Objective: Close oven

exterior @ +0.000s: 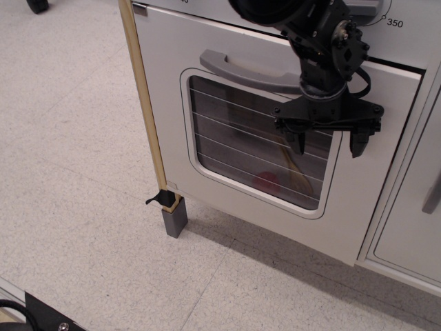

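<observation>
Now the oven [207,89] door sits almost flush with its frame; it looks light and stiff, so push the flat front; the gripper [326,143] jaws are apart, holding nothing.

A matte black, blocky robot arm [324,48] is seen, with silver screws, a black looping cable and two short black jaws.

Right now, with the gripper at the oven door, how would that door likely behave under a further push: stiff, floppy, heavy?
The oven door looks like a flat rigid panel, so it probably moves as one piece. It seems nearly flush with the frame, so little travel likely remains. The gripper is open over the clear window, which may flex more than the white border.
</observation>
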Controlling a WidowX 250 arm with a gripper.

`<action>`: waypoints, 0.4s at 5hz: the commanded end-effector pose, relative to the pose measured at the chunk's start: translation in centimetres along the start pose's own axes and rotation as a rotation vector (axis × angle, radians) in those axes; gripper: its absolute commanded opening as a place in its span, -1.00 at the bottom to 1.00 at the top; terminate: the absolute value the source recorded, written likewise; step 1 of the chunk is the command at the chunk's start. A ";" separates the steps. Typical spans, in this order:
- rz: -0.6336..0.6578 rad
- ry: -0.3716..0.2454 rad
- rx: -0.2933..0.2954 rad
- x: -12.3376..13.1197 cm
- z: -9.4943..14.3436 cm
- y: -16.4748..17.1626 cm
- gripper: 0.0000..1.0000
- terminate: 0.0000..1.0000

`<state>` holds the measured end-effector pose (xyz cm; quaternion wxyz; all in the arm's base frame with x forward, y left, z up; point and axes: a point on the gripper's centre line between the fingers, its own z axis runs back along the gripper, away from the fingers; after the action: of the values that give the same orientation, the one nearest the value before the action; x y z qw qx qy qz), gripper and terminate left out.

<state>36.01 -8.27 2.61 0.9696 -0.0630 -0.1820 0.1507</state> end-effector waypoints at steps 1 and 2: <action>0.023 -0.055 -0.018 2.0 1.1 -1.0 1.00 -1.00; 0.023 -0.061 -0.015 2.1 1.1 -1.0 1.00 -1.00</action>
<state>37.16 -8.22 2.61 0.9653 -0.0593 -0.1901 0.1690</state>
